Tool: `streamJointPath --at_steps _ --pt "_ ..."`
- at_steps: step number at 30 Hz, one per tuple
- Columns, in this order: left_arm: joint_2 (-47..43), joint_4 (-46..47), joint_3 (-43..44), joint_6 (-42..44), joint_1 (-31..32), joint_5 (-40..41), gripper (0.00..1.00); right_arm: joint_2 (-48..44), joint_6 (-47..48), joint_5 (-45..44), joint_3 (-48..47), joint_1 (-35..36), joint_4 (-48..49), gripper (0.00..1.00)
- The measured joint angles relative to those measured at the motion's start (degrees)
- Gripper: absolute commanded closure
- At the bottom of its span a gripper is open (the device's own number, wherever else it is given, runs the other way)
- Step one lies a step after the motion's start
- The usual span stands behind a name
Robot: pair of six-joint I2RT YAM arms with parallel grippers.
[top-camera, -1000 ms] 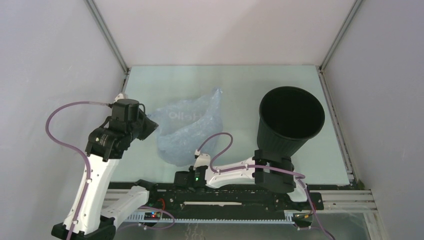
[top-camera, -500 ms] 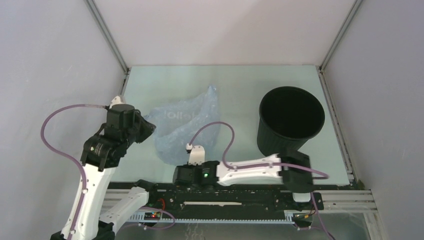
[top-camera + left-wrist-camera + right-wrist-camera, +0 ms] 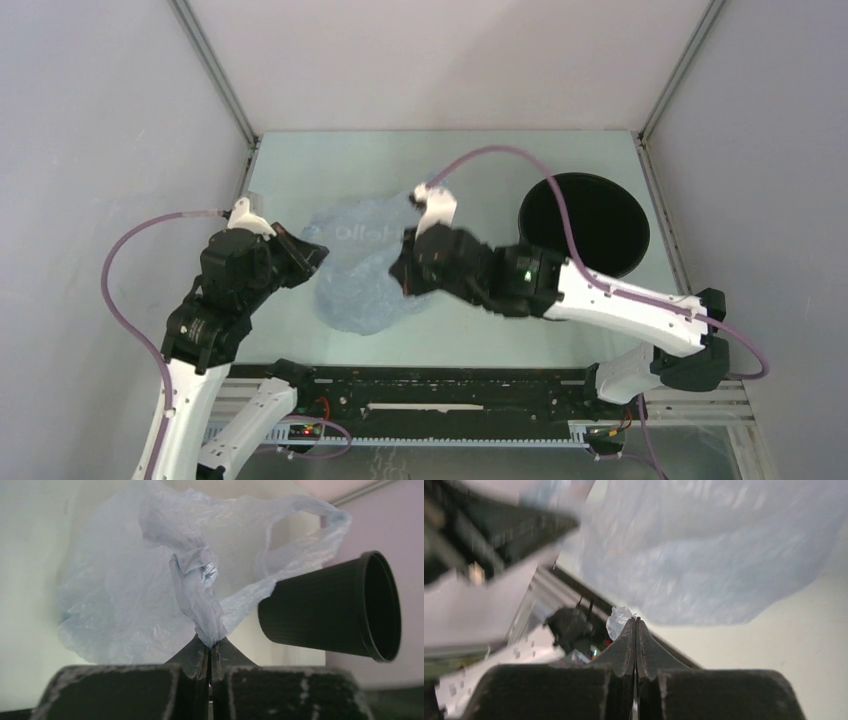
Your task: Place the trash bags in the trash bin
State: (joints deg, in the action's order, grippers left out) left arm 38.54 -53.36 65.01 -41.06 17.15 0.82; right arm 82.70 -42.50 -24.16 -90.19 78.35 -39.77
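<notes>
Bag [image 3: 360,275]: pale blue see-through film, crumpled, on the counter [image 3: 330,160] left of centre, about 10 o'clock in the top view. It's outside the bin. Pale lettering [image 3: 365,232] shows on its 12 o'clock side.

Bin [image 3: 610,220]: black, round, upright with its mouth open, at about 2 o'clock on the counter. It's apart from the bag. Your right arm [image 3: 620,300] crosses over its near rim, and a purple cable [image 3: 555,205] runs across its mouth.

Your left claw [image 3: 210,645]: fingers together, clamped on a twisted bunch of the bag's film. The bunch comes straight out of the tips in the left wrist view, and the rest of the bag spreads out beyond it. In the top view this claw is at the bag's 9 o'clock edge.

Your right claw [image 3: 636,626]: fingers pressed together, no gap. It's at the bag's 3 o'clock edge in the top view. A small crumple of film [image 3: 618,621] sits right at the tips. The right wrist view is blurred, so you can't tell if that bit is pinched or just beside the tips. The bag fills the upper part of that view.
</notes>
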Motion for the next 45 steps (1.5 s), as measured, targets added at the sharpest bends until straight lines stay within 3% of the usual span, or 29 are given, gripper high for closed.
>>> streamJointPath --at_steps 5,12,18,21,23,30,35,41,45 --pt "-3.2 6.0 -3.9 -0.5 0.0 -5.0 1.0 4.5 5.0 3.9 -9.2 -11.7 -0.3 0.98" --pt "-4.1 10.7 -4.2 -0.4 0.0 -7.1 1.0 16.3 9.9 12.1 -17.7 -19.1 -1.7 0.64" --pt "-4.3 13.7 -4.9 -0.5 0.0 -8.5 1.0 28.3 12.4 17.5 -26.2 -20.7 -10.5 0.52" --pt "-4.9 14.1 -5.7 -0.5 0.0 -8.7 1.0 29.0 13.6 19.2 -29.4 -21.9 -14.9 0.25" --pt "-5.0 14.4 -5.8 -0.5 0.0 -8.8 1.0 26.8 14.9 19.6 -30.1 -23.0 -15.9 0.18" --pt "-4.6 15.2 -5.8 -0.5 0.0 -9.0 1.0 12.5 17.5 20.9 -29.8 -26.3 -18.3 0.17" --pt "-3.4 14.2 -5.5 -0.5 0.0 -8.4 1.0 3.7 18.6 16.2 -28.7 -30.2 -23.1 0.17" --pt "-1.5 9.4 -2.7 -1.4 0.0 -4.5 1.0 -7.4 20.3 9.6 -15.6 -41.4 -29.5 0.19" --pt "0.2 6.9 2.5 -2.4 0.0 -1.0 1.0 -10.2 21.7 11.4 -9.2 -41.9 -32.1 0.21"
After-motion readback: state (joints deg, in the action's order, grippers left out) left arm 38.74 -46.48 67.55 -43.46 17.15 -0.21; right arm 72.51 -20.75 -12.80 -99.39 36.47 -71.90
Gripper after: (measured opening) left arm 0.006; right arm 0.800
